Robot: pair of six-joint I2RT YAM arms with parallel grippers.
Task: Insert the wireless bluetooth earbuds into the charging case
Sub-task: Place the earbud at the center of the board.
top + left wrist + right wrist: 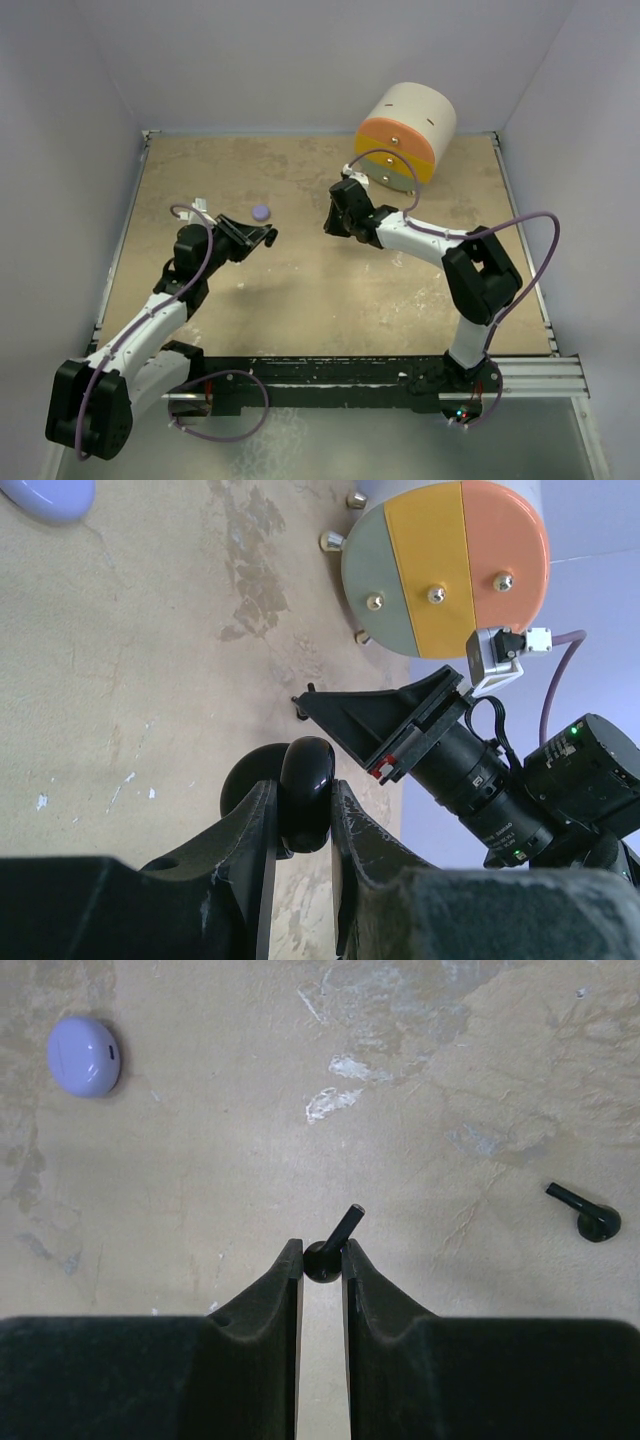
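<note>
From the right wrist: right gripper [322, 1252] drawn nearly closed, pinching the round head of a black earbud [340, 1235], stem slanting up past the fingertips over the table [200, 1160]. Off to the right on that surface, a second black earbud [590, 1218] lying loose, well apart from the pinched one; far to the left, a lilac puck [83, 1055] resting alone. From the left wrist, something hidden to the other lens: left gripper [303, 788] narrow, clamped on a glossy black charging case [308, 770] held on edge, open or closed impossible to tell. Beyond it, the other arm's wrist camera [480, 780] and a cylinder [445, 565] with a face in grey-green, yellow and orange, three small knobs across it. From the top camera, both earbuds and the held case too small to make out; shown instead, two arms reaching inward, grippers near but apart, lilac puck just beyond the left one, cylinder at the far right of the table.
</note>
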